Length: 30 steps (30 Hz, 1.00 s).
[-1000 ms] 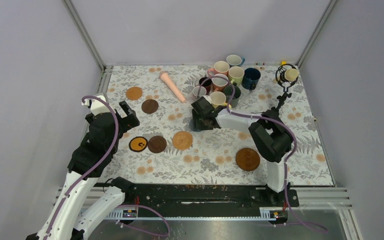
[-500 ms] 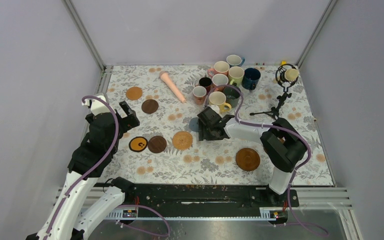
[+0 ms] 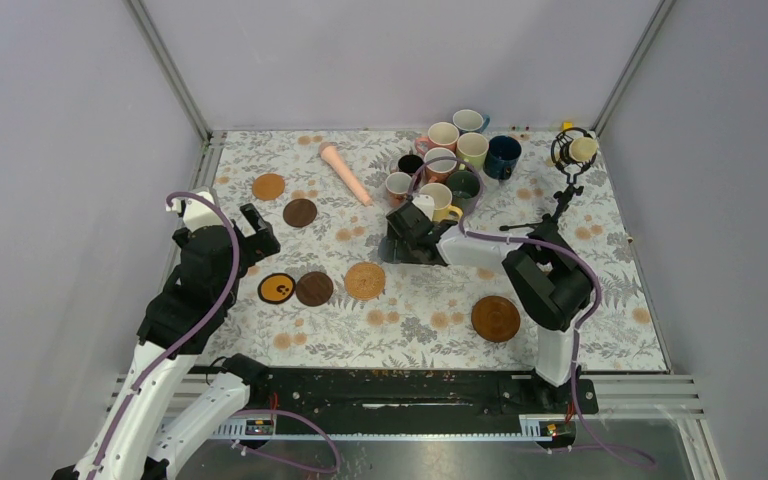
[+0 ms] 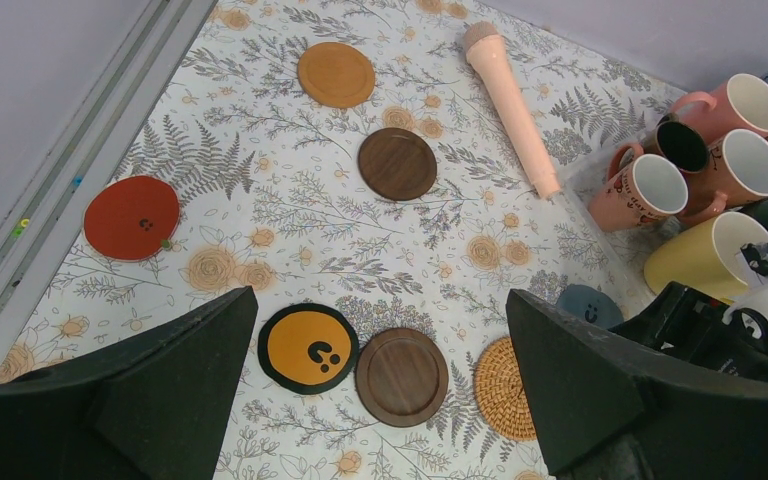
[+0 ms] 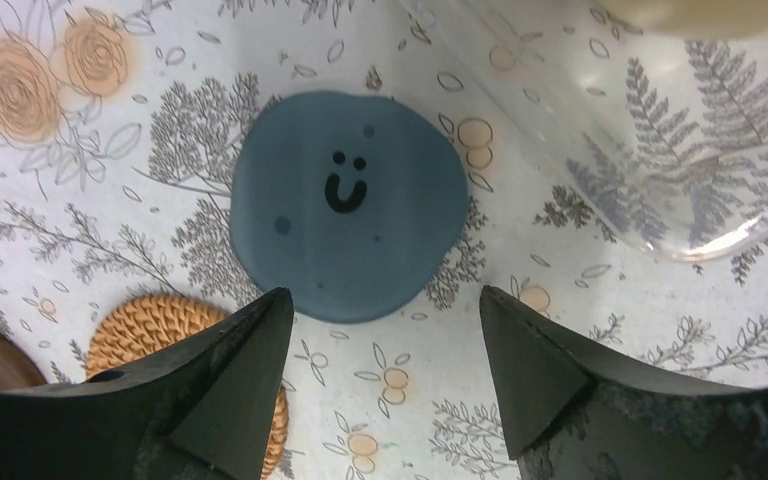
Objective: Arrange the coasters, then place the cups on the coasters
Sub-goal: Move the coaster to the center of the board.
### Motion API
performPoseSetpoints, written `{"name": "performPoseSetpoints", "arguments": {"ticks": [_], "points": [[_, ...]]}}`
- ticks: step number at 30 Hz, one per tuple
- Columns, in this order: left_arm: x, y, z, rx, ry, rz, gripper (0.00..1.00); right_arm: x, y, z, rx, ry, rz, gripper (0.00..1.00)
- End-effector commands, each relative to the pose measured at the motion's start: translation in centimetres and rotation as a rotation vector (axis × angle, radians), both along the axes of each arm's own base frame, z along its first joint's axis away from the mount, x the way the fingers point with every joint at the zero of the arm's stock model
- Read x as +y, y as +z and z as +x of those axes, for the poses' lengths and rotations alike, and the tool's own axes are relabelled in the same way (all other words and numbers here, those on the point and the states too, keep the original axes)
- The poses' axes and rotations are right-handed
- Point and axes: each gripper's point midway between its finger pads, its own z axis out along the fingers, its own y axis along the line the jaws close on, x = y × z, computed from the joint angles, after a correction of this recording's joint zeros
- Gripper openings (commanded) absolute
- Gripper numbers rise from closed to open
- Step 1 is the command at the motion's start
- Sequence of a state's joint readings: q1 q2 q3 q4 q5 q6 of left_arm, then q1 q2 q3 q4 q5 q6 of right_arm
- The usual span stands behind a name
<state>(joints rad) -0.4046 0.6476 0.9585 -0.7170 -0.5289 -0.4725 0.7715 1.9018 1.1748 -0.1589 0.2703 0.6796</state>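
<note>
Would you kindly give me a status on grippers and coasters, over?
Left gripper open, empty. Right gripper open, over grey-blue coaster lying flat. Cups bunched, none on coasters. Clear plastic close beside that coaster.

Left arm [image 3: 182, 290]: black joint housings, white tubular links, purple cable [image 3: 230, 250] running alongside. Right arm [image 3: 545, 290]: same black-and-white scheme, bulky black elbow block, lavender cable [image 3: 590, 280]. Left gripper [image 4: 380, 292]: matte black fingers [image 4: 160, 390], broad faceted wedges. Right gripper [image 5: 385, 291]: matching black wedge fingers [image 5: 230, 390], faintly grainy surface. Bases bolted to black rail [image 3: 390, 385].
</note>
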Motion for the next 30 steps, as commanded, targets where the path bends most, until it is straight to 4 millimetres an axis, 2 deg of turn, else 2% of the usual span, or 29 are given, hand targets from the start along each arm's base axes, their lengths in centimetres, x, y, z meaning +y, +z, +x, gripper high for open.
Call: {"name": "performPoseSetpoints", "arguments": {"ticks": [1,10,30], "points": [[0.0,0.9,0.2,-0.035,0.009,-0.018,0.98,0.4,-0.4,1.7,-0.012,-0.044,0.007,0.77],[0.0,0.9,0.2,-0.035,0.010,-0.018,0.99,2.0,-0.4,2.3,0.012,-0.006,0.043,0.70],[-0.2,0.9,0.2,-0.036,0.000,-0.025,0.99,5.7,-0.3,3.7,0.055,0.027,0.120,0.67]]}}
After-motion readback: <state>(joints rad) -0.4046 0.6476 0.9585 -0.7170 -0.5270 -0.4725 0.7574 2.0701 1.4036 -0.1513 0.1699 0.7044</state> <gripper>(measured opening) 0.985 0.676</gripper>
